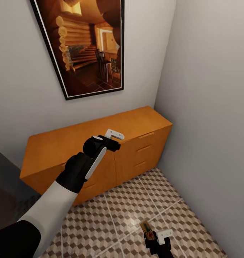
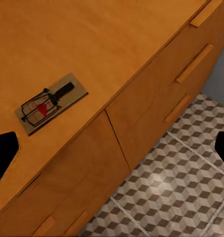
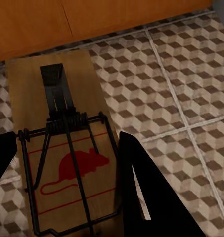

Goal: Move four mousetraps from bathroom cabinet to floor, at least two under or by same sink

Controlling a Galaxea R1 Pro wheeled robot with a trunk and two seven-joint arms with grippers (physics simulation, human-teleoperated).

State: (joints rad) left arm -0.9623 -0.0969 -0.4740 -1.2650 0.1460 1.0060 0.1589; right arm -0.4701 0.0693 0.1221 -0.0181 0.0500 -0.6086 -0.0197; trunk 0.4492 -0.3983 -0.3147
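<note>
Mousetrap on cabinet (image 2: 51, 102): lies flat near the cabinet's (image 1: 64, 143) front edge.
Left hand (image 2: 112, 148): open, above it.
Right hand (image 3: 67, 163): gripping a second mousetrap (image 3: 62, 148) over the bathroom floor (image 3: 181, 84).

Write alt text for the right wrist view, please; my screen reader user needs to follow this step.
A wooden mousetrap with dark wire parts and a red mouse outline sits between the right gripper's two black fingers, seemingly clamped. Beyond it lies the cube-patterned tiled floor, with the orange-brown cabinet at the far edge.
</note>
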